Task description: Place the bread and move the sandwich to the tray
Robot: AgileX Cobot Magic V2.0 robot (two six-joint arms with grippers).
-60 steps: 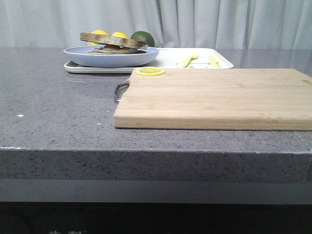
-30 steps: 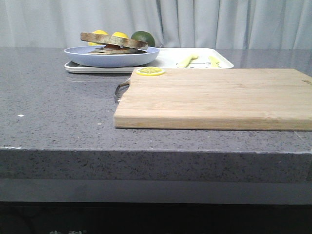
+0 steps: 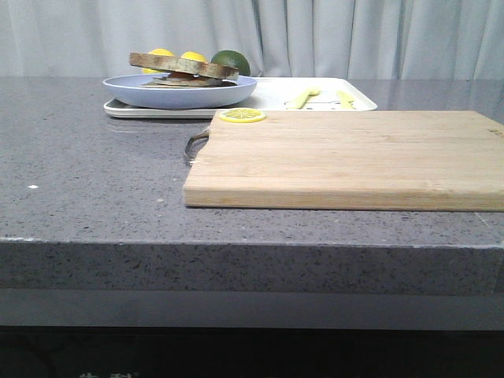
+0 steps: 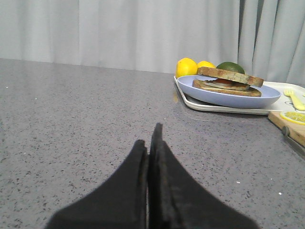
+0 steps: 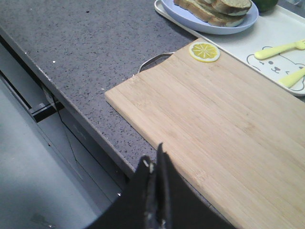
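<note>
Tray (image 3: 276, 94): we see the cream-white tray at the far side of the grey counter (image 3: 94, 173), just behind the wooden cutting board (image 3: 346, 157). It holds the plate on its left part and two pale yellow utensils (image 5: 279, 49) on its right part, over a printed bear face.
Plate (image 3: 179, 90): we find the round pale blue plate resting on the tray, the tray's near edge showing in front of it.
Sandwich (image 4: 227, 81): it lies inside the plate, a lower slice with a red and white filling on it.
Bread (image 3: 183, 64): the top slice sits on the sandwich, tilted, its crust golden brown.
Fruit: we count two lemons (image 4: 186, 67) and a green fruit (image 4: 230, 67) behind the plate; whether they stand on the tray we cannot tell.
Cutting board: it carries only a lemon slice (image 3: 242, 116) at its far left corner.
Left gripper (image 4: 151, 143): we see its fingers pressed together, holding nothing, low over bare counter, well apart from the tray.
Right gripper (image 5: 156, 164): its fingers are also together, empty, above the board's near edge.
</note>
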